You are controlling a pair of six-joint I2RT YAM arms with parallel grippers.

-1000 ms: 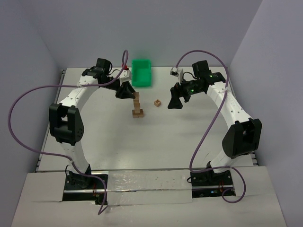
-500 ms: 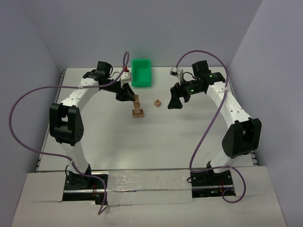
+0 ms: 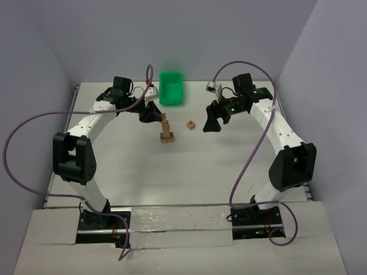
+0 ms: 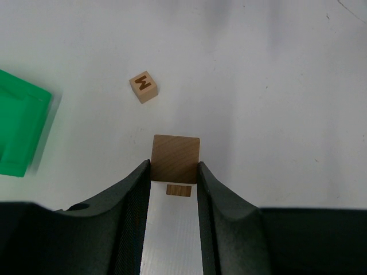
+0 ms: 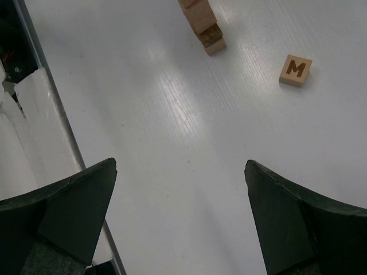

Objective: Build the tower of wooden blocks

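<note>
The left hand (image 4: 174, 166) pinches a block (image 4: 176, 154) directly above the tower (image 3: 167, 130) on the surface (image 3: 143, 172). Best to square it over the column, then open gently and lift straight up. The right hand (image 5: 179, 166) hangs wide and empty, with the M block (image 5: 296, 70) loose beside the tower.

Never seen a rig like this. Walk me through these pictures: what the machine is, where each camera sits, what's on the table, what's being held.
This is a robot: a left arm and a right arm bolted to a white table. The wide picture looks down from above and behind them; the other two come from a camera on each wrist. On the table stand a green bin, a small tower of wooden cubes and one loose cube marked M. The left claw has its fingers against both sides of the tower's top cube. The right claw is open and holds nothing.
</note>
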